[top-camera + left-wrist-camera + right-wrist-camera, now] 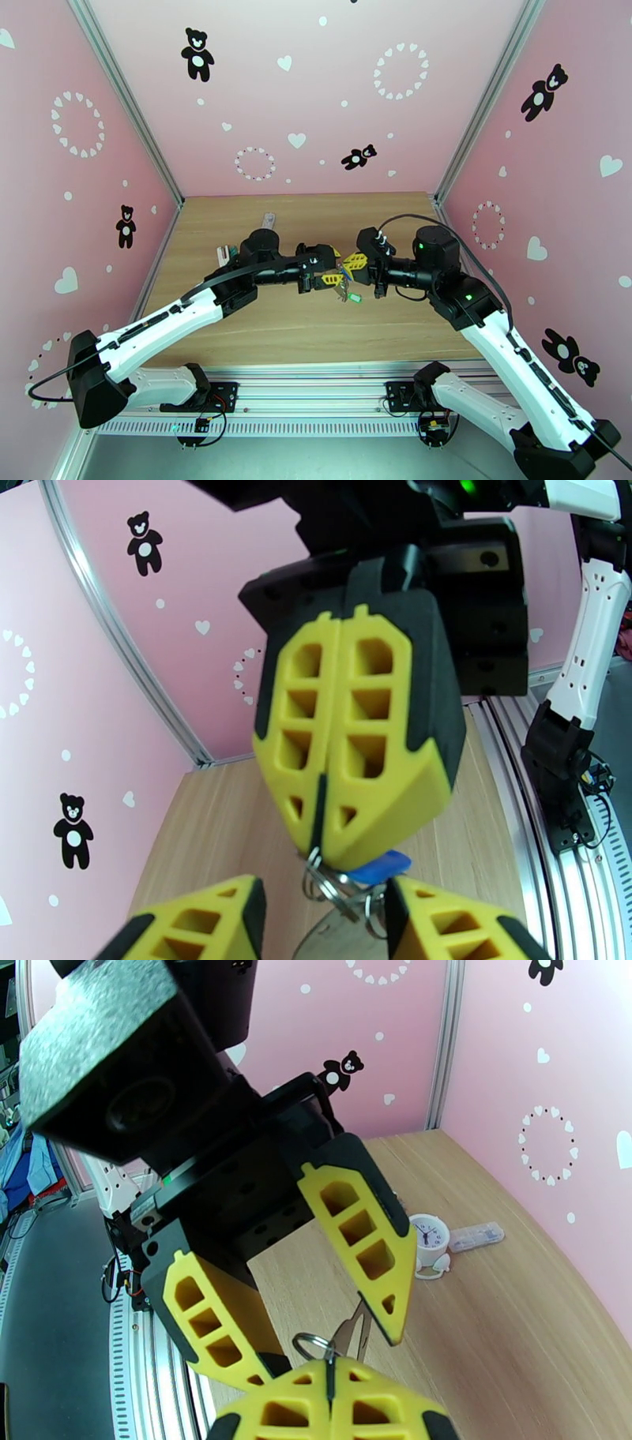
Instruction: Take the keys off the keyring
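Centrally, keyring (pixel 316 1346): held up off the table (pixel 490 1331), one silvery ring of it pinched at the very tips of the right gripper (pixel 320 845), whose fingers were pressed flat together. The rest hung below those tips.

Keys: blue key (pixel 381 867) just under the right tips, close to the inner face of one left finger. Green key (pixel 355 298) hung lowest, below both grippers. Both looked attached to the keyring.

Left gripper (pixel 320 890): fingers parted, one on either side of the hanging rings, clamped on nothing visible. Whether a pad brushed the blue key could not be told.

Step in hand, as judged: right side anchoring the keyring while the left lined up to take a key; no key off yet.

Next move, as judged: left fingers to close on one key head, the blue being nearest, then work it round and off while the right held firm. It called for fine alignment, the parts being tiny and bunched.

Surroundings: clock (pixel 430 1236) on the table beyond the left fingers, a clear case (pixel 475 1234) just beside it, both well apart from the work.

Obstacles: right fingertips crowded the ring, leaving little room. With keys and links in one cluster, the wrong piece might be caught.
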`<state>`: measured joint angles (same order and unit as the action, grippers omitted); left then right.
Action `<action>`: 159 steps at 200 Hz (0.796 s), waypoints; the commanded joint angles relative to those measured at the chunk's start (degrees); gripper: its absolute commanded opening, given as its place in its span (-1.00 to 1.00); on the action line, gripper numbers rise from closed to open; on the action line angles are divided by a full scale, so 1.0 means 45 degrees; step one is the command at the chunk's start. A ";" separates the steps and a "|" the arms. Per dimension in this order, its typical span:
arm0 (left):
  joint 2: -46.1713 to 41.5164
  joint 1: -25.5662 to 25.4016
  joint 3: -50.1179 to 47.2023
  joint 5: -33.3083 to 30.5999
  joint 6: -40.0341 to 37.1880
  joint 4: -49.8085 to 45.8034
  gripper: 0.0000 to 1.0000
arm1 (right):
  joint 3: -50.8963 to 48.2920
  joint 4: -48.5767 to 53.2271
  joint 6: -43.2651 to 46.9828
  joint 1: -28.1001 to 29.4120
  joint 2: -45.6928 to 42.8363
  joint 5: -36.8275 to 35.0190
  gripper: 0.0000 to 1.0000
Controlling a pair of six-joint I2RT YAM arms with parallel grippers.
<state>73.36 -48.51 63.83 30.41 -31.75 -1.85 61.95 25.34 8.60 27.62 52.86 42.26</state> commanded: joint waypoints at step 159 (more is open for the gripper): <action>-0.0272 0.0158 -0.0702 -0.0846 0.0354 0.0989 -0.61 | 0.0163 0.0043 0.0197 -0.0063 -0.0320 -0.0018 -1.00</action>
<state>73.38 -48.29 62.17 29.39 -31.46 0.23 61.95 26.17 9.43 27.31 52.84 41.56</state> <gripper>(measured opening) 0.201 0.035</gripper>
